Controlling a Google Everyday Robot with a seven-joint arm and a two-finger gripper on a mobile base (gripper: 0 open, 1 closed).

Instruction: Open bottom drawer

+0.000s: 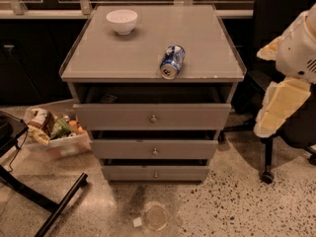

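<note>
Speckled floor [237, 206] holds a clear tub of snack packets [54, 132] at your left, and beside it stands the grey three-drawer cabinet [153, 58], its flat grey bottom drawer [128, 173] lowest, just above the floor, with one small round metal knob [155, 174]. Your white-and-cream gripper [282, 105] hangs well off to the right, and you cannot tell whether it is apart or together. Bring it down level with that lowest knob, not the middle one, then pull straight outward.
</note>
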